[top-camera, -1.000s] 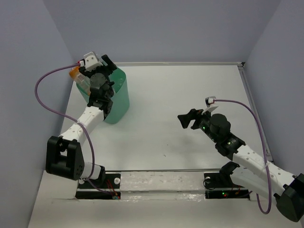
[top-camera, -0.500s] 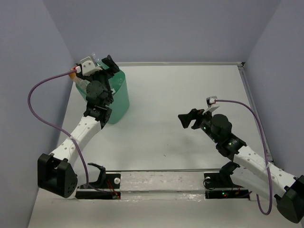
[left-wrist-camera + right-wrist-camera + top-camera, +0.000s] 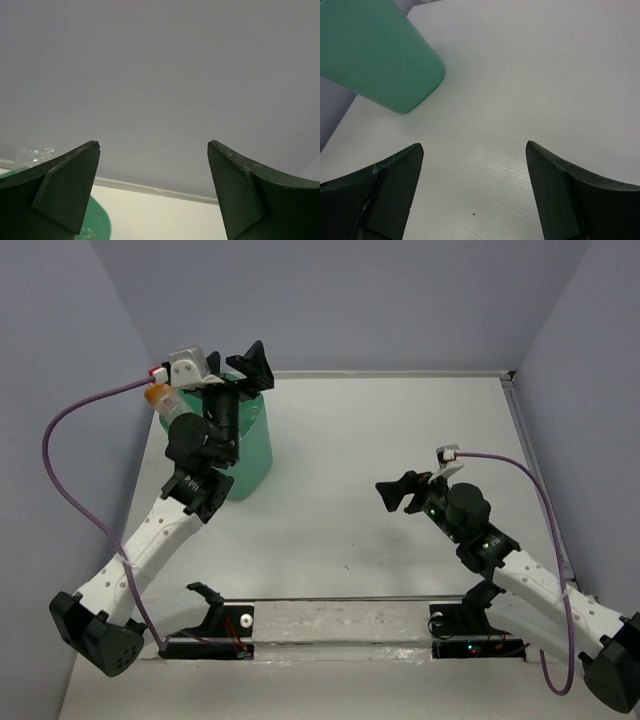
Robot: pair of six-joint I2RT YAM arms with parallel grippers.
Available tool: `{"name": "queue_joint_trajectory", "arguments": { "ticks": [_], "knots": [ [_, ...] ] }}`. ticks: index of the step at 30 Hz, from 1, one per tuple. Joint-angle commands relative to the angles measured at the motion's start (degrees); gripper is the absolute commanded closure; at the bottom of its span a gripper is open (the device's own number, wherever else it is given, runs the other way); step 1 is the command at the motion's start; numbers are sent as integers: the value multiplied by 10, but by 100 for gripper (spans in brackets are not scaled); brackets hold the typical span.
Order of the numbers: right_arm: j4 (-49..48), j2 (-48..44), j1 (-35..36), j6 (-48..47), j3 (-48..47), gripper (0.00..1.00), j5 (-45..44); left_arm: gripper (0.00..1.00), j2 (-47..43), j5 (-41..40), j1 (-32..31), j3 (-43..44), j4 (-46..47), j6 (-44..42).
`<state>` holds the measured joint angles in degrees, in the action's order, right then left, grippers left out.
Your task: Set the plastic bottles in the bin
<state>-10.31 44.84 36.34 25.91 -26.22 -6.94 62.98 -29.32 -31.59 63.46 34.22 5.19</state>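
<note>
The mint-green bin (image 3: 255, 445) stands at the far left of the table, and my left arm hides most of it. An orange bottle (image 3: 160, 397) shows at the bin's left rim, partly behind the arm. My left gripper (image 3: 250, 365) is open and empty, raised above the bin's far rim. In the left wrist view this gripper (image 3: 152, 145) faces the back wall, with a strip of the bin (image 3: 97, 225) and a bit of clear bottle (image 3: 35, 155) at lower left. My right gripper (image 3: 395, 490) is open and empty over the table. The right wrist view shows the gripper (image 3: 474, 145) and the bin (image 3: 375, 55).
Grey walls close in the table on the left, back and right. A raised white strip (image 3: 535, 455) runs along the table's right edge. A purple cable (image 3: 70, 450) loops out from my left wrist.
My left arm has stretched up and its gripper has swung right and higher above the bin. Its base link has turned left. The right arm has hardly moved.
</note>
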Motion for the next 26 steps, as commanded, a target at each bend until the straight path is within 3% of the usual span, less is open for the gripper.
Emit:
{"name": "queue_joint_trajectory", "arguments": {
  "ticks": [1,4,6,13,17,22,26],
  "knots": [
    [-35,-43,-3,1,-1,11,28,1,-73,74,-14,40,-70,81],
    [-13,-98,-3,16,-15,8,-7,1,-128,111,-29,25,-132,112],
    [1,-130,-3,5,-23,0,-20,1,-161,112,-35,4,-170,122],
    [107,-224,-3,-27,-136,0,-40,1,-321,197,-36,-48,-298,144],
    [150,-279,-3,-41,-190,0,-49,1,-399,205,-36,-66,-385,154],
    [149,-316,-3,-50,-174,0,-96,1,-478,204,-36,-95,-421,161],
    [112,-303,-3,-49,-148,0,-102,1,-491,183,-36,-118,-436,157]
  ]
}}
